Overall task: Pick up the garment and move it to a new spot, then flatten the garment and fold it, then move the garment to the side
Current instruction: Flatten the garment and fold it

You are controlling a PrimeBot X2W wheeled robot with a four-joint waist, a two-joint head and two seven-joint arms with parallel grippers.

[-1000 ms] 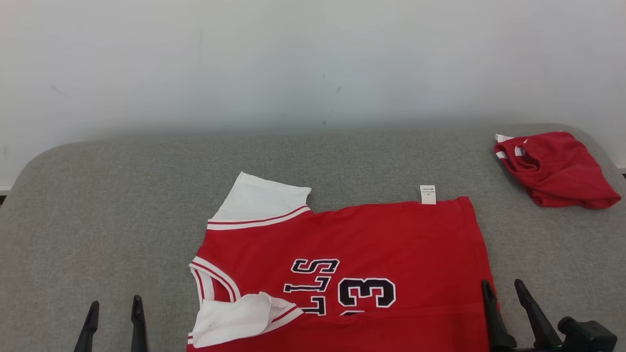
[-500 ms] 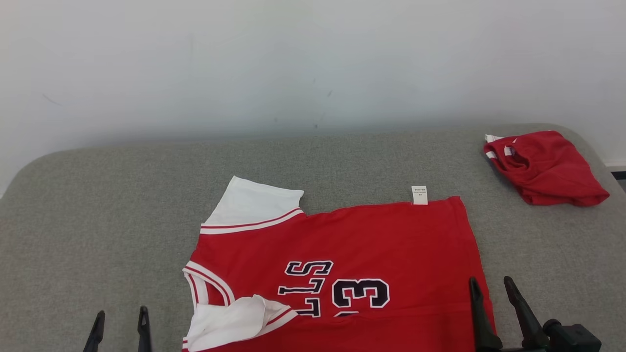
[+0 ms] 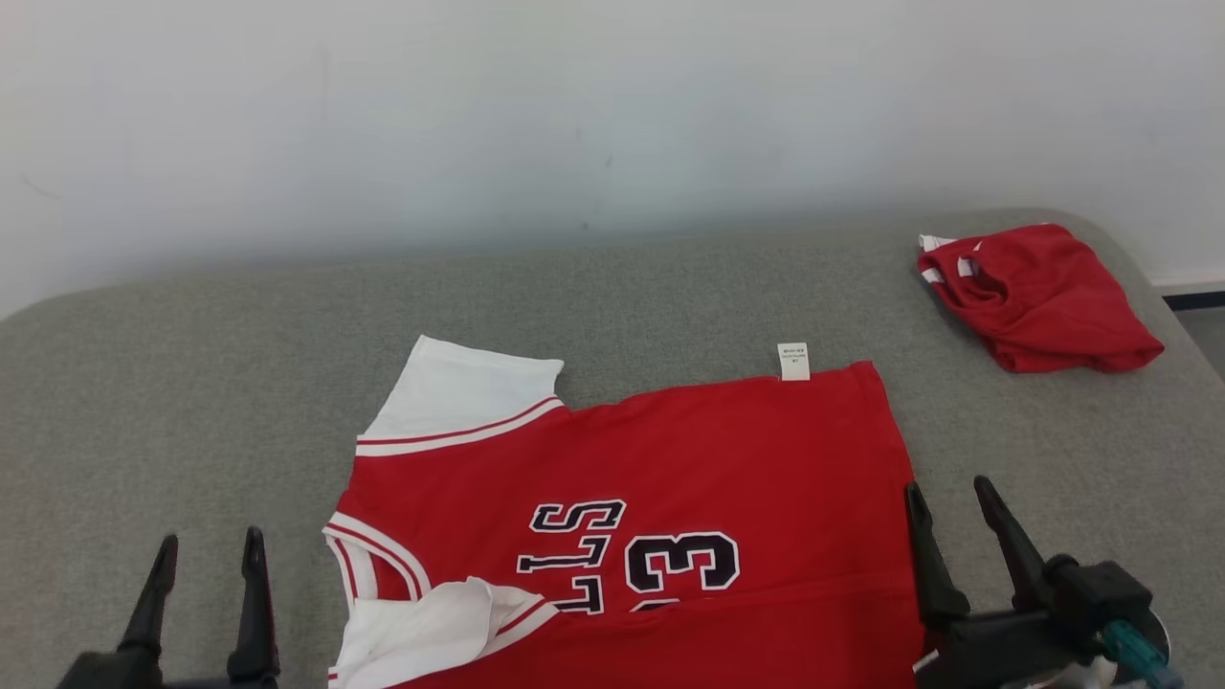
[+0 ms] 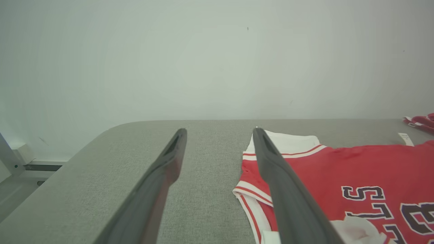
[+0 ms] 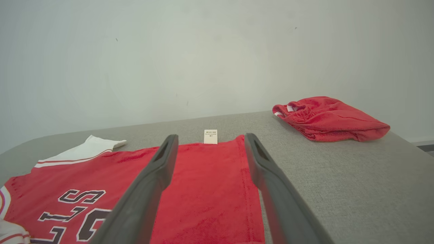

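The jersey (image 3: 670,450) lies spread on the tabletop (image 3: 191,383) between the left tool (image 3: 210,536) and right tool (image 3: 946,485), both wide open and empty, so flattening looks done and folding begun, and the next fold calls for each tool to pinch an edge.

Red jersey (image 3: 670,478) spread flat on grey surface (image 3: 191,383), white sleeves.

Soft, even light is spread throughout; only faint shadows are cast. The fingers (image 4: 288,196) are blurred in the wrist views.
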